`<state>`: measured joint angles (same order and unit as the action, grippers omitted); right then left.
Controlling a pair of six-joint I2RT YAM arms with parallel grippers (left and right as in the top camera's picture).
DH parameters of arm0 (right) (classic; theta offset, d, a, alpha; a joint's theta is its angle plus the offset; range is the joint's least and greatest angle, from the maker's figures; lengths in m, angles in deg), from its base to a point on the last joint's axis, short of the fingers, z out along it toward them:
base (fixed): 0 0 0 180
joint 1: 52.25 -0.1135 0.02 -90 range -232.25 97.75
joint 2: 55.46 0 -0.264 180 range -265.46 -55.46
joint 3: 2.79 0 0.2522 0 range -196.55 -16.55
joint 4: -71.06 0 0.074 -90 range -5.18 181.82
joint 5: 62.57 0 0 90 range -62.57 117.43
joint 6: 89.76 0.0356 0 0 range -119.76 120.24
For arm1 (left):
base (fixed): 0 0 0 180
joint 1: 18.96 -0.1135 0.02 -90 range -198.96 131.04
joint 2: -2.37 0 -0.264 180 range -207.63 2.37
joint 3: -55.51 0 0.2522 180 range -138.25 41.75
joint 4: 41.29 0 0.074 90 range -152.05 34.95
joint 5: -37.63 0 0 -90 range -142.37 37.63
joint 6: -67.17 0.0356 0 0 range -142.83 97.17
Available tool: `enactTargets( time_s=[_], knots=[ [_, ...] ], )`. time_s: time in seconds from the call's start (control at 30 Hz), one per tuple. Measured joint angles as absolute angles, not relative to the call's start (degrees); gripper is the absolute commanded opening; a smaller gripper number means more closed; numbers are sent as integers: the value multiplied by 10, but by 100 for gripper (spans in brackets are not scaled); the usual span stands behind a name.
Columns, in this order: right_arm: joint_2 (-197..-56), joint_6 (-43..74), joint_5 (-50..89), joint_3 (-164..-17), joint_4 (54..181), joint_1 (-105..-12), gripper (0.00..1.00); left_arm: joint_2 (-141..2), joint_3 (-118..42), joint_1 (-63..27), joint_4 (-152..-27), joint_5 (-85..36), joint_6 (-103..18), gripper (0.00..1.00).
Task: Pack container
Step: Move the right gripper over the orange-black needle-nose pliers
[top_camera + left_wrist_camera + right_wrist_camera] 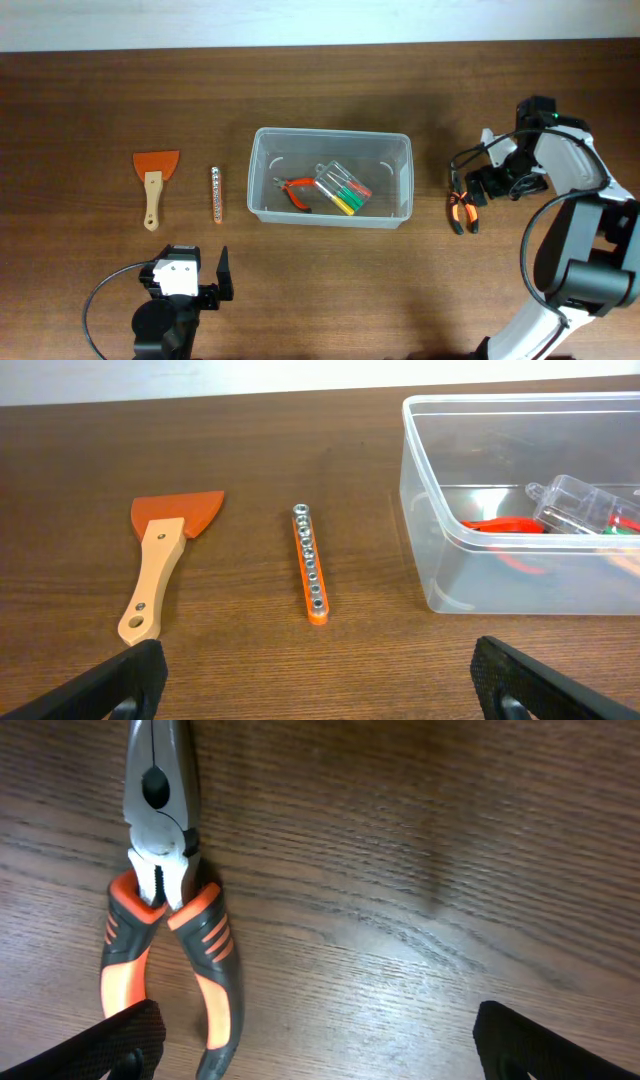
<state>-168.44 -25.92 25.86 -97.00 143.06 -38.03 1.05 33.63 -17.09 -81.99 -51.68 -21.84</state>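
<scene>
Evidently the pliers (165, 920) come next: right fingers (130, 1040) and left fingers (130, 680) gape empty, so the right must centre, close, then carry to the container (262, 180).

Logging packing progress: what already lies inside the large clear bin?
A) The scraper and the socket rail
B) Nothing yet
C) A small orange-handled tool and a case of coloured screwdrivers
C: overhead, the orange-handled tool and the screwdriver case lie inside the container, while the scraper and socket rail lie on the table left of it.
</scene>
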Motion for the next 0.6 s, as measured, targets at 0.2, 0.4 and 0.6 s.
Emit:
enactTargets(
  time_s=[0.2, 0.4, 0.6],
  knots=[
    [-1686, -259, 256, -970, 1430, -380, 99, 10, 336, -171, -820, -517, -218, 99],
    [-1687, -259, 249, -970, 1430, -380, 99, 10, 336, -171, -820, -517, -218, 99],
    [-1687, -259, 248, -970, 1430, -380, 99, 10, 336, -171, -820, -517, -218, 99]
  ],
)
